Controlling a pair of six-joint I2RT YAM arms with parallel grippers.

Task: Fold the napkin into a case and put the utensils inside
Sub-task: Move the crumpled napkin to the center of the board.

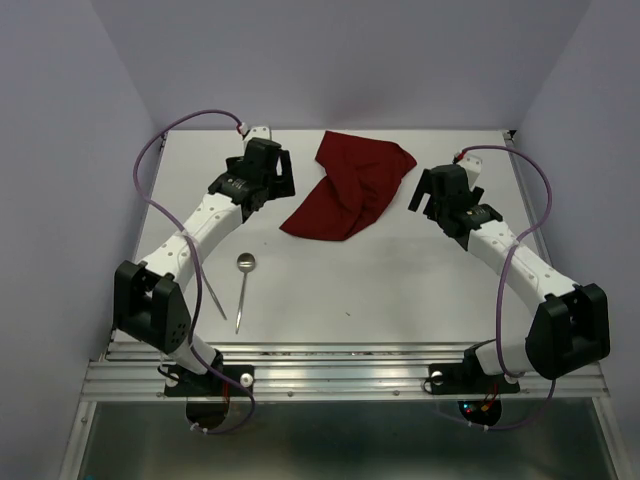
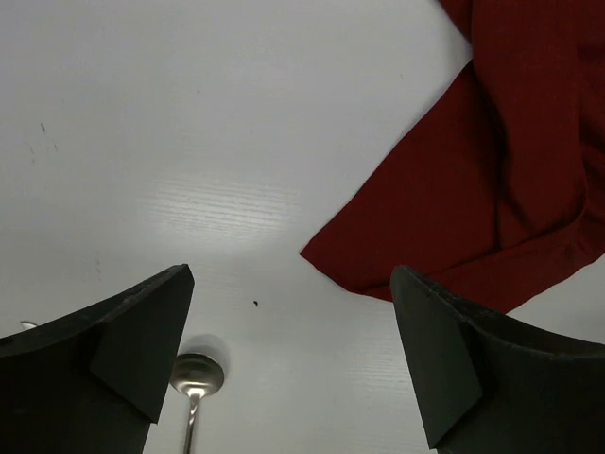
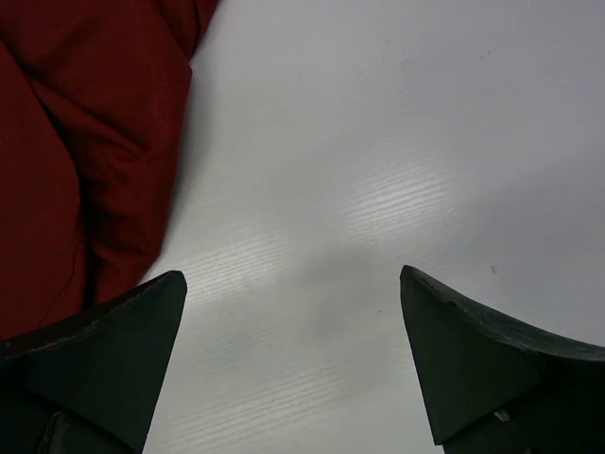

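Where the napkin lies: crumpled, far middle of my table.
Left gripper: jaws apart, empty, beside cloth.
Right gripper: apart, empty.
Spoon: near edge, beside my left arm.

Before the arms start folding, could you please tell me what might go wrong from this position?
1. The napkin lies crumpled in overlapping folds, so a pinch may catch several layers and the fold could come out crooked.
2. The spoon and the thin utensil lie close beside the left arm, which could nudge them when it moves.
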